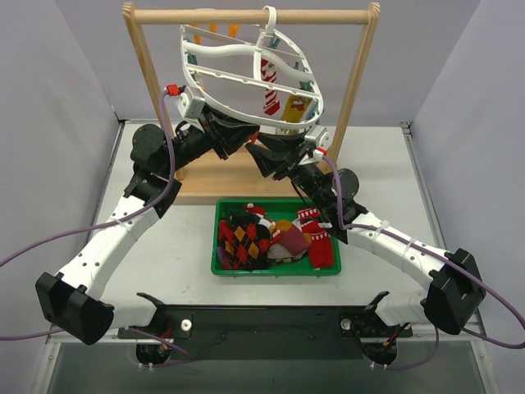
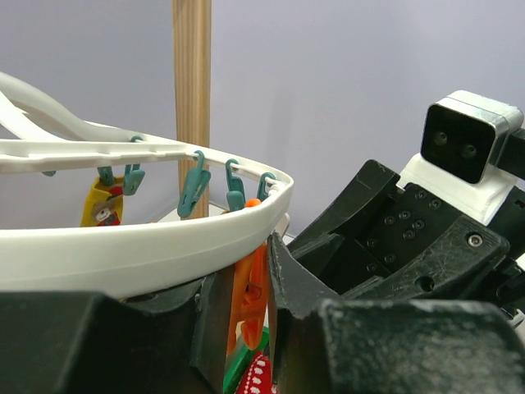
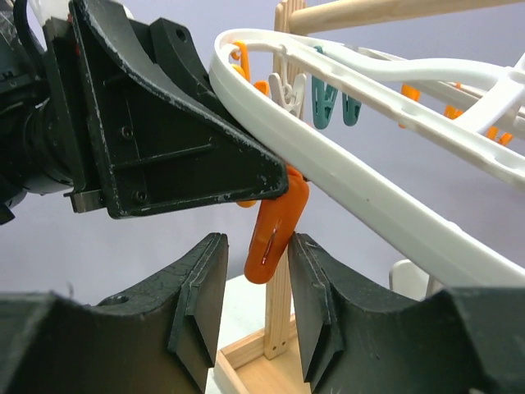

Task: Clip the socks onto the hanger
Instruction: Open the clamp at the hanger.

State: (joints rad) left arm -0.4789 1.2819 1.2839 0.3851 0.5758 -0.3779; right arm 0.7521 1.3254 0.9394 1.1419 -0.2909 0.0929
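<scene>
Both hands at the hanger's [image 3: 394, 205] near rim, with the orange clip [image 3: 275, 234] hanging between the right hand's [image 3: 256, 271] fingers.
Clip axis vertical. Right hand half-open and empty, straddling the clip's tip. Left hand [image 2: 246, 287] narrow at the clip top, grip unclear. Loose socks [image 1: 262, 242] lie below in the green bin [image 1: 275, 272].

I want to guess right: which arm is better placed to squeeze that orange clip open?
Right. The right tool has a finger on each side of the orange clip, jaws open. The left tool seems busy holding the clip itself just below the rim.
</scene>
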